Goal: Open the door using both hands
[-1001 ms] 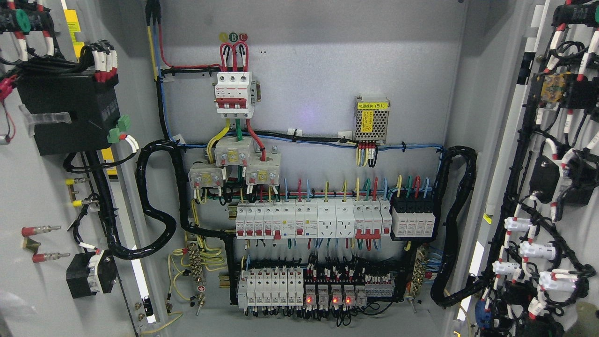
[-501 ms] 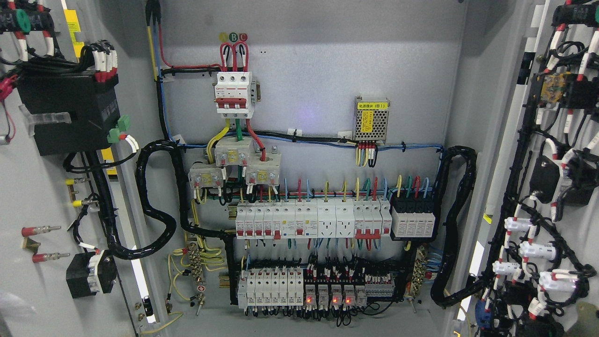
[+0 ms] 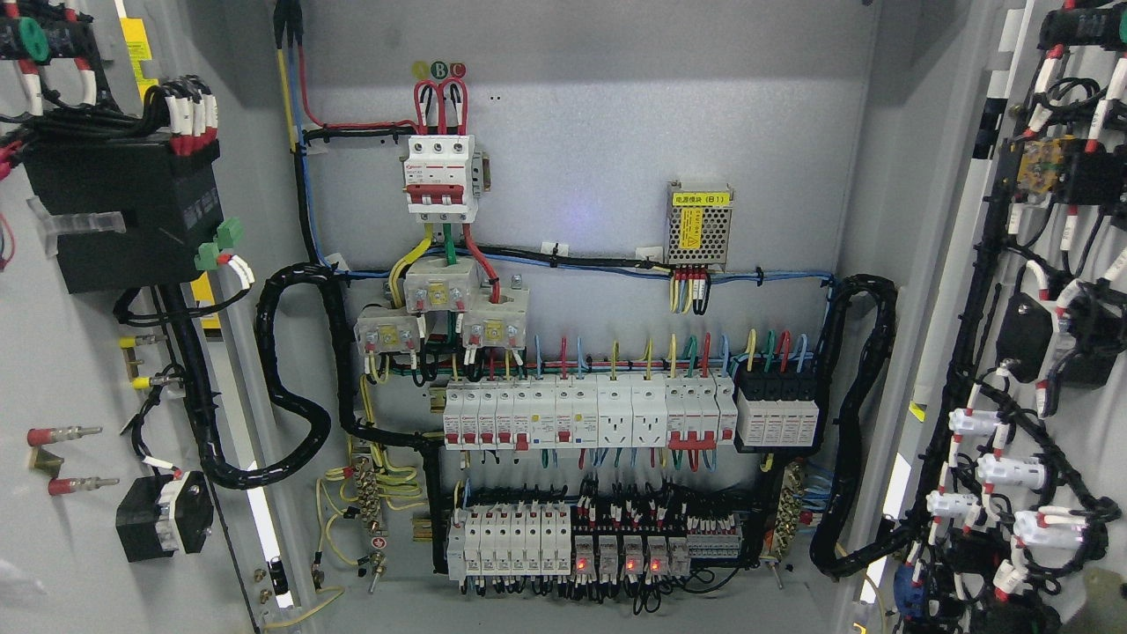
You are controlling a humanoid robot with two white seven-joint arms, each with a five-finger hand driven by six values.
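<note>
A grey electrical cabinet fills the head view with both doors swung wide. The left door [image 3: 62, 370] shows its inner face, carrying a black box [image 3: 123, 220], a black cable loom and a small black switch block [image 3: 163, 515]. At the right edge, the right door [image 3: 1087, 458] also shows its inner face, with wired button backs and white lamp holders. Between the doors lies the back panel [image 3: 616, 132] with breakers. Neither hand nor arm shows anywhere in the view.
A red-and-white main breaker [image 3: 442, 176] and a small power supply [image 3: 700, 224] sit high on the panel. Two rows of breakers [image 3: 581, 414] run below, some with red lights. Thick black conduit [image 3: 295, 379] loops to each door. A dull olive shape [image 3: 1105, 599] sits at the lower right corner.
The left door has swung slightly further open: its black box, studs and switch block shifted a little to the left. The right door and the panel have not moved.
</note>
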